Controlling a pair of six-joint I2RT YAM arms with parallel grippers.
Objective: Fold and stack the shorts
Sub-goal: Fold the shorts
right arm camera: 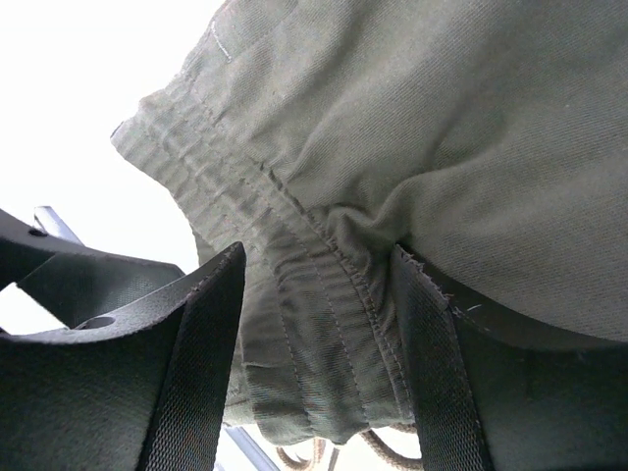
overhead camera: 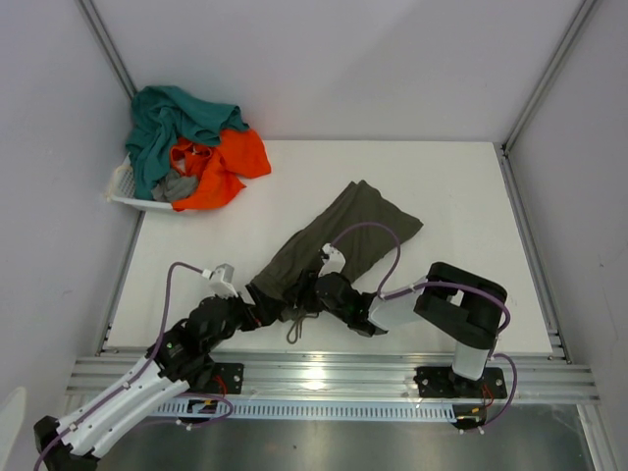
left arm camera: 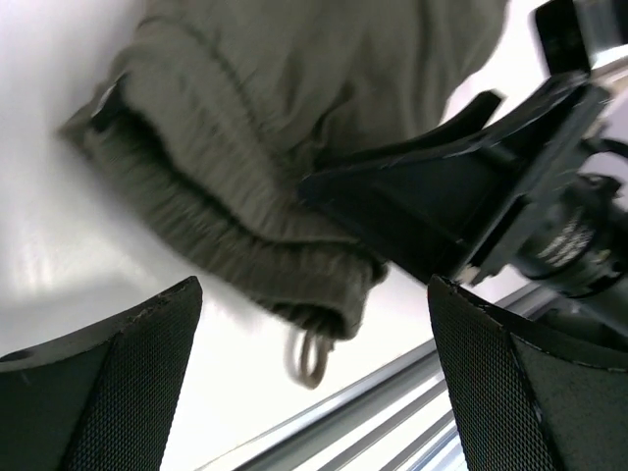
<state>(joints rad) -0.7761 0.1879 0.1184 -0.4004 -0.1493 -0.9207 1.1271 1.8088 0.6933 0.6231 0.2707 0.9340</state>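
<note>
The olive shorts (overhead camera: 348, 240) lie flat on the white bench (overhead camera: 442, 186). They slant from the near middle up toward the far right. Their stretchy waistband (left arm camera: 196, 226) is at the near end, close to both arms.

The right claw (right arm camera: 319, 253) is at the waistband. Its two fingers (right arm camera: 196, 363) touch the cloth from both sides and are opening around a bunch of it. The left claw (left arm camera: 314, 294) is spread wide open. It holds nothing and sits just to the left of the waistband, pointing at it.

The other shorts are in the white basket (overhead camera: 123, 191) at the far left corner. There are teal shorts (overhead camera: 162, 123), orange shorts (overhead camera: 235, 157) and a bit of grey shorts (overhead camera: 177, 186). No shorts are folded yet, so I think the job is only starting.

What could go wrong? If the right claw grips only a small bunch, the cloth could slip out when it lifts. The two claws are very close, so they could bump. The drawstring (left arm camera: 309, 358) hangs out at the near edge and could catch on a finger. If only one side lifts, the fold could come out crooked.
</note>
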